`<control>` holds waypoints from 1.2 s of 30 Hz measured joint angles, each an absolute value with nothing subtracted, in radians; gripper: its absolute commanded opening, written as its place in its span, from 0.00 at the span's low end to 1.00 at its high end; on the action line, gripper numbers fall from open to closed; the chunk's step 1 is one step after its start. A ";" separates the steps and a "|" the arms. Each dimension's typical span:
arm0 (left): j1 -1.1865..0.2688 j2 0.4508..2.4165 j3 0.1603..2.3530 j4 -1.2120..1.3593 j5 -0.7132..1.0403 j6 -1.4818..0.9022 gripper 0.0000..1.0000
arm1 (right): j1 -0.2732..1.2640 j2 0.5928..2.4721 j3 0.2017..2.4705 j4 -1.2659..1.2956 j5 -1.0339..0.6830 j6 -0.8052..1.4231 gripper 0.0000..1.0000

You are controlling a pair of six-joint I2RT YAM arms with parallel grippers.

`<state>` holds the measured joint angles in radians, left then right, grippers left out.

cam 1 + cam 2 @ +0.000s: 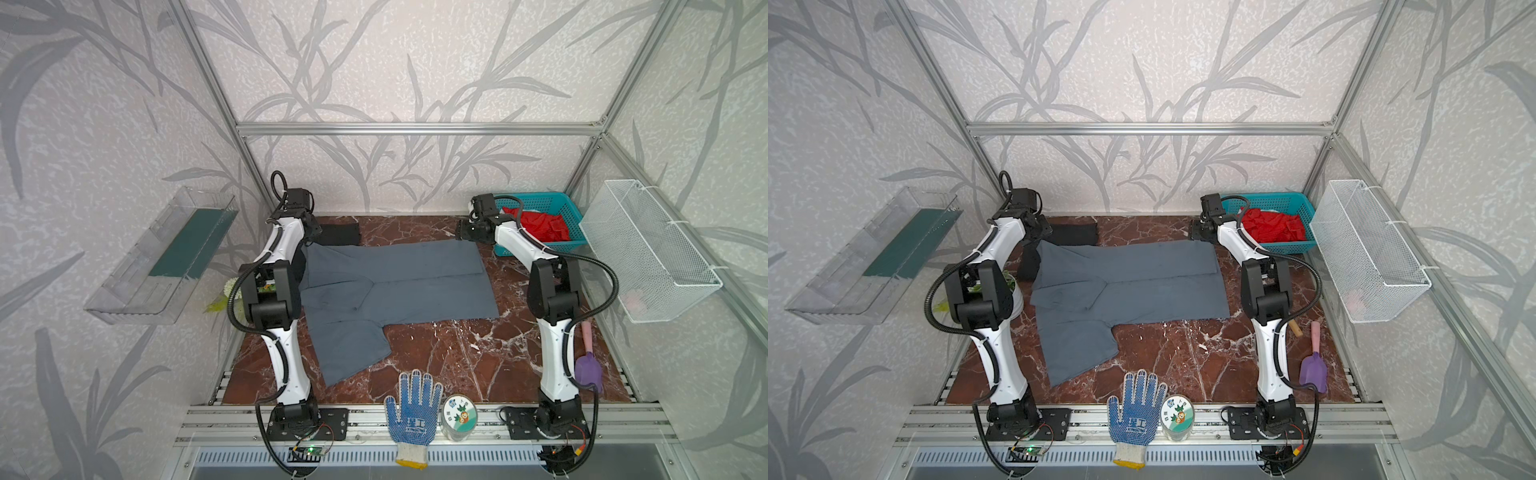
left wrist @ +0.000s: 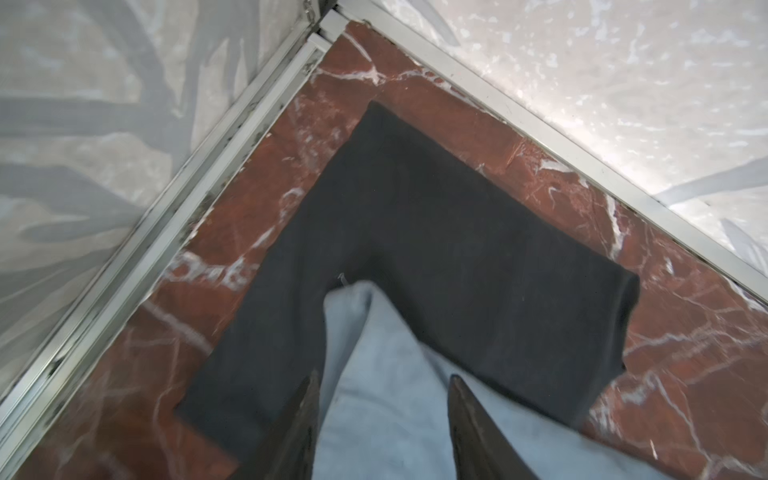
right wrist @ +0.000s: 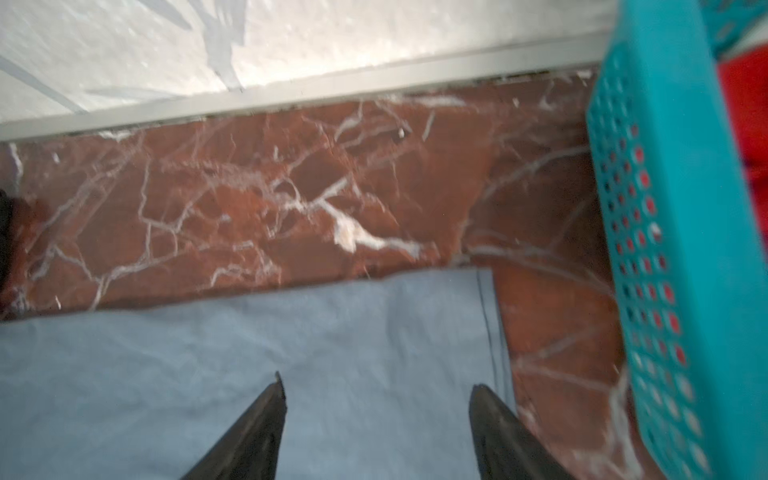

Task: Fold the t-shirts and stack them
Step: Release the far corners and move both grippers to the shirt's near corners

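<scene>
A slate grey t-shirt (image 1: 395, 282) (image 1: 1125, 282) lies spread on the red marble table, its far long side folded in over the body and one sleeve reaching toward the front. A folded black t-shirt (image 1: 338, 235) (image 2: 436, 249) lies in the back left corner, with the grey shirt's corner (image 2: 374, 332) lying over it. My left gripper (image 2: 384, 374) (image 1: 313, 232) hangs over that corner, open, with grey cloth lying loose below the gap. My right gripper (image 3: 376, 380) (image 1: 461, 235) is open above the grey shirt's back right corner (image 3: 457, 299), holding nothing.
A teal basket (image 1: 536, 195) (image 3: 665, 208) of red cloth stands just right of my right gripper. A dotted glove (image 1: 413, 411) and a round tin (image 1: 459, 415) sit on the front rail. A purple scoop (image 1: 588, 365) lies at the right. A white plant pot (image 1: 1017, 295) stands by the left arm.
</scene>
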<state>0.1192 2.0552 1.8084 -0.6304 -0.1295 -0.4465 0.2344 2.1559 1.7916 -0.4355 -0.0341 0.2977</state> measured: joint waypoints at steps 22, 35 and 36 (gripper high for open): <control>-0.479 0.859 0.543 -0.946 -0.134 -0.968 0.50 | 0.288 1.372 0.871 -0.544 0.002 0.363 0.71; -0.627 0.824 0.453 -0.987 -0.204 -1.231 0.50 | 0.276 1.552 0.896 -0.566 -0.062 0.378 0.71; -0.628 0.833 0.441 -0.976 -0.195 -1.235 0.50 | 0.276 1.552 0.902 -0.567 -0.062 0.378 0.71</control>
<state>-0.6277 0.8333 0.4412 -0.9756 -0.1947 -1.2354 0.2764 1.5520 0.9024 -0.5674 -0.0624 0.3779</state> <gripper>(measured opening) 0.503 0.714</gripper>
